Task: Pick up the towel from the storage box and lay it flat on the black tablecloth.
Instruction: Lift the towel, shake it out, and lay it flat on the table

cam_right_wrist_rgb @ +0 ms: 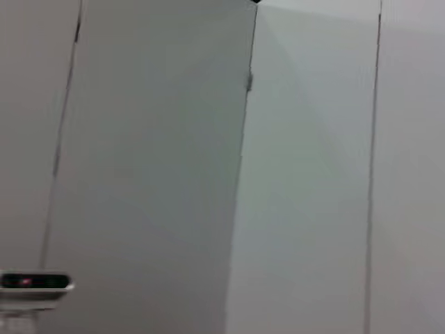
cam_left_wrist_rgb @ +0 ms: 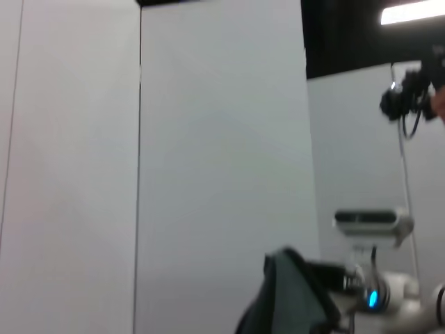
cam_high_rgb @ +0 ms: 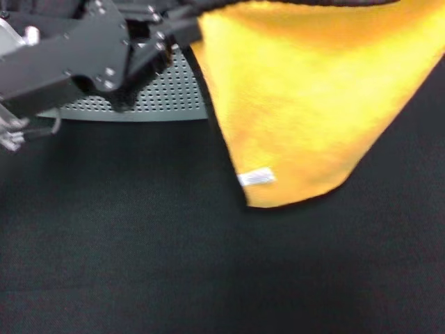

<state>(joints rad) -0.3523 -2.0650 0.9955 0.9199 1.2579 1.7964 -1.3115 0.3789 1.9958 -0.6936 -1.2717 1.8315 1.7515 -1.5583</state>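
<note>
In the head view the yellow-orange towel [cam_high_rgb: 306, 97] hangs in the air, spread wide above the black tablecloth [cam_high_rgb: 139, 250]. Its lowest corner, with the white tag [cam_high_rgb: 256, 178], points down and hangs over the cloth. My left gripper [cam_high_rgb: 177, 35] is at the upper left, shut on the towel's upper left corner by its black edging. The towel's upper right part runs out of view, and my right gripper does not show. The grey perforated storage box [cam_high_rgb: 156, 97] stands behind the left gripper, partly hidden by the arm and the towel.
The left arm [cam_high_rgb: 62, 66] crosses the upper left of the head view, in front of the box. The wrist views show mostly white wall panels [cam_right_wrist_rgb: 160, 167]. The left wrist view also shows a dark shape [cam_left_wrist_rgb: 292, 299] and a white device with a blue light [cam_left_wrist_rgb: 375, 298].
</note>
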